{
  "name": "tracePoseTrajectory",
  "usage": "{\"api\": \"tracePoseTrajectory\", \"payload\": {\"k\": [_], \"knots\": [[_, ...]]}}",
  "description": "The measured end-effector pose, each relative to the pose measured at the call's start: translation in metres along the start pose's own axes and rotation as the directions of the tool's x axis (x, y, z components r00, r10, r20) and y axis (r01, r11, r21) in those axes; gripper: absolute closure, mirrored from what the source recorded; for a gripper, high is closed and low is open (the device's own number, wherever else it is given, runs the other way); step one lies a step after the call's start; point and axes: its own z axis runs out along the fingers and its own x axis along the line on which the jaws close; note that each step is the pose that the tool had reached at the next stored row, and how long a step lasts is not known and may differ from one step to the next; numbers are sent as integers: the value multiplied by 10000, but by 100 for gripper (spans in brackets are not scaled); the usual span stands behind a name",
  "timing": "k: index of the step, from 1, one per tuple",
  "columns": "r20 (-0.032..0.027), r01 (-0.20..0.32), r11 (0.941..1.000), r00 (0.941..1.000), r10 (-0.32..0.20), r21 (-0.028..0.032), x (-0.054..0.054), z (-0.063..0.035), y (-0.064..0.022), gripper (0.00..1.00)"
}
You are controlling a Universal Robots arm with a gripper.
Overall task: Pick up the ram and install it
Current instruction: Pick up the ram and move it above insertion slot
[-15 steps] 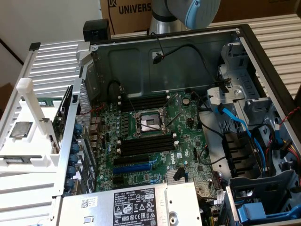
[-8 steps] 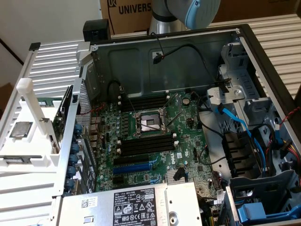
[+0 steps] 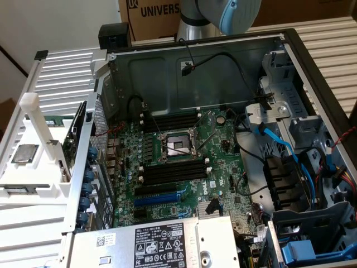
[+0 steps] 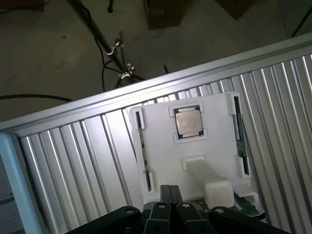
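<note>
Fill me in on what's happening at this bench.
A robot arm is working beside an open computer case. Its gripper is shut, holds nothing and hangs over the white holder next to the case. A processor chip and the green ram sit on that holder. The long black memory slots on the motherboard look empty, so the ram has not been picked up yet.

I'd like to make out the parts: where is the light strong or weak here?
Exterior view: the white holder is brightly lit, the motherboard in the computer case sits in shade. Wrist view: the white holder glares, the floor beyond is dim.
</note>
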Motion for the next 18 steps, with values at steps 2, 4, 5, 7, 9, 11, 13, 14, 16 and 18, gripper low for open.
{"api": "tracePoseTrajectory", "payload": {"k": [2,4,5,7,9,11,13,14,16,18], "knots": [[1,132,9999,9999,-132,-3,14,19,-3,90],[2,248,9997,9997,-248,-6,23,47,-5,90],[2,292,9996,9996,-292,-8,25,62,-9,90],[0,369,9993,9993,-369,-20,29,97,-26,90],[-5,440,9990,9990,-440,-48,32,134,-47,90],[-20,634,9979,9980,-634,-128,43,227,-87,90],[-23,725,9973,9974,-725,-141,56,262,-93,90],[-22,773,9969,9970,-773,-142,64,280,-96,90],[-20,864,9962,9963,-864,-143,83,317,-100,90],[-19,934,9955,9956,-935,-144,100,353,-105,90]]}}
